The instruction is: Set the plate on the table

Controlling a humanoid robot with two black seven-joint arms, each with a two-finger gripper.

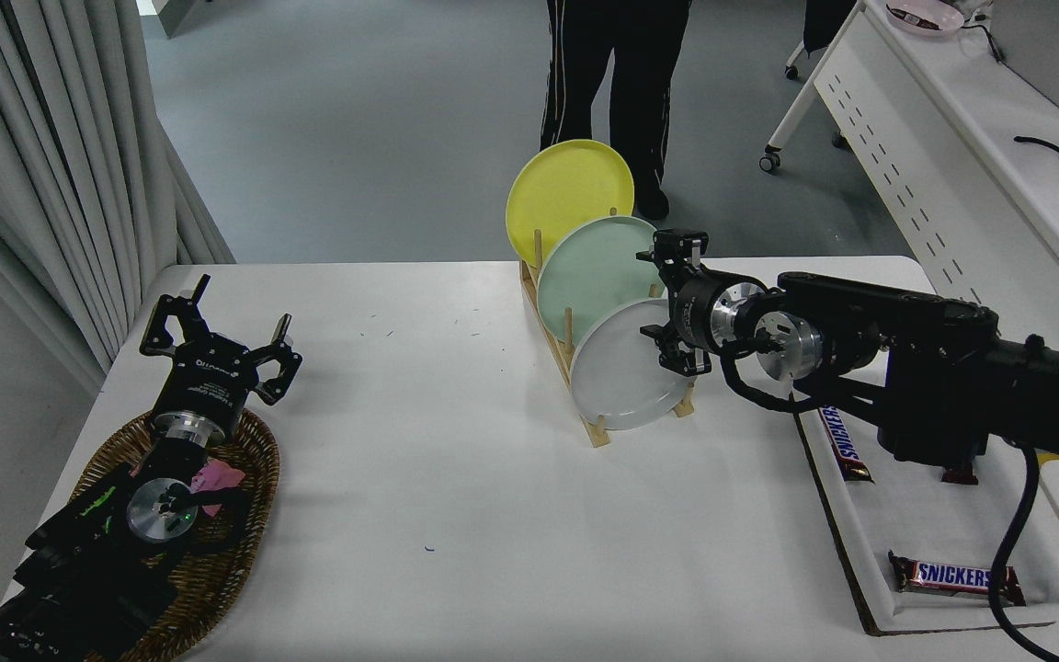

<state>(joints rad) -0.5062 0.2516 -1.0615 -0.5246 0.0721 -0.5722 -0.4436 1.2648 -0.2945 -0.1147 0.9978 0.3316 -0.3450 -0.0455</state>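
The light grey plate stands tilted in the front slot of a wooden rack on the white table. Behind it stand a mint green plate and a yellow plate. My right gripper reaches in from the right and is open, one finger above and one below, at the grey plate's upper right rim. I cannot tell whether it touches the rim. My left gripper is parked open at the lower left.
A wicker basket lies under the left arm. A white tray at the right holds Snickers bars. A person stands beyond the table's far edge. A white perforated desk stands at the upper right.
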